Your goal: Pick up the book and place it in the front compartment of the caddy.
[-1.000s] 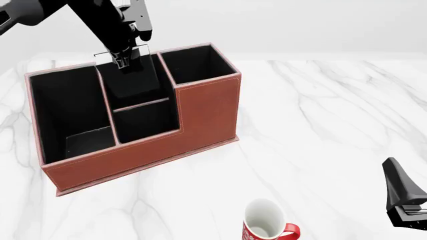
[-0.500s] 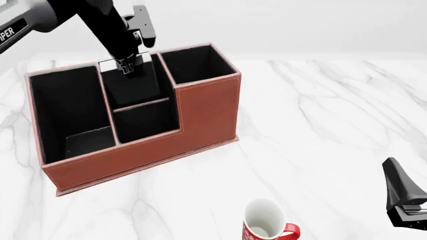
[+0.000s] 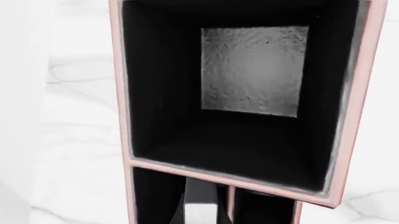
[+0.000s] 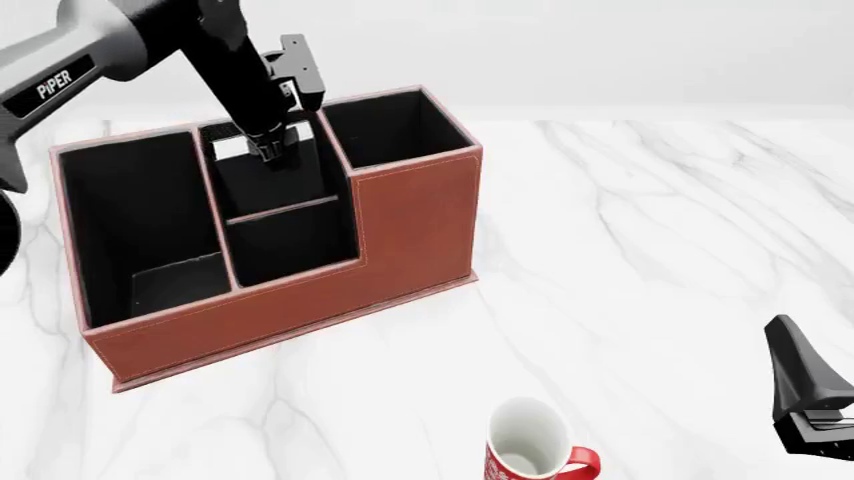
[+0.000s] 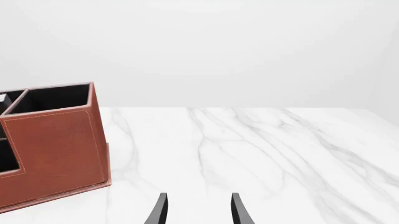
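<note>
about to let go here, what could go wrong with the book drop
The book in the left claw sits in the caddy's middle cell behind the low divider; whether that is the front compartment is unclear. Released now, it may tip against a wall, and the wrist could clip the rim on the way out.

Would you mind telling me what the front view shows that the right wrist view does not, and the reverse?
Only the front view shows the left gripper lowering the thin black book with its white page edge into the caddy, the red-and-white mug, and all four cells. Only the right wrist view shows the right gripper's two fingers apart over bare table. Both show the reddish-brown leather-look caddy and the white marble table.
</note>
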Motion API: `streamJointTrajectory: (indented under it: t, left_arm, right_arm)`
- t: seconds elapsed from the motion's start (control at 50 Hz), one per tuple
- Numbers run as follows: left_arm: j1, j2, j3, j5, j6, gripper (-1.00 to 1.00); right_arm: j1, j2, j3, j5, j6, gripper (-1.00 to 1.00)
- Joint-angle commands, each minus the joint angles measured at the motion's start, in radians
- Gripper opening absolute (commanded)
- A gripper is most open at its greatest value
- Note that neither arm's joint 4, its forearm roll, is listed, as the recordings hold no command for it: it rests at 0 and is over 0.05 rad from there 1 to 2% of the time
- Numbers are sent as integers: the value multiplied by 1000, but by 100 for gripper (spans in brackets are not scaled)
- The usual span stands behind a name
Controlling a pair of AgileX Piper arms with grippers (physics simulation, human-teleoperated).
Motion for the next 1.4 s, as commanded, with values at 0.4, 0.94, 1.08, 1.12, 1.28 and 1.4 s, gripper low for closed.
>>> streamJointTrajectory:
  t: [0.4, 0.94, 1.08, 1.12, 1.28, 1.4]
  left_arm:
    - [5, 50, 1, 0, -23, -100]
    - [2, 75, 12, 0, -46, 100]
    - [19, 48, 15, 0, -21, 100]
    - [28, 37, 10, 0, -8, 100]
    - [43, -10, 36, 0, 25, 100]
    - [53, -42, 61, 0, 48, 100]
  right_arm:
    - [0, -10, 1, 10, 1, 100]
    - [1, -10, 0, 9, 0, 100]
    - [1, -11, 0, 11, 0, 100]
    - [1, -11, 0, 11, 0, 100]
    - [1, -14, -1, 15, 0, 100]
    - [1, -14, -1, 15, 0, 100]
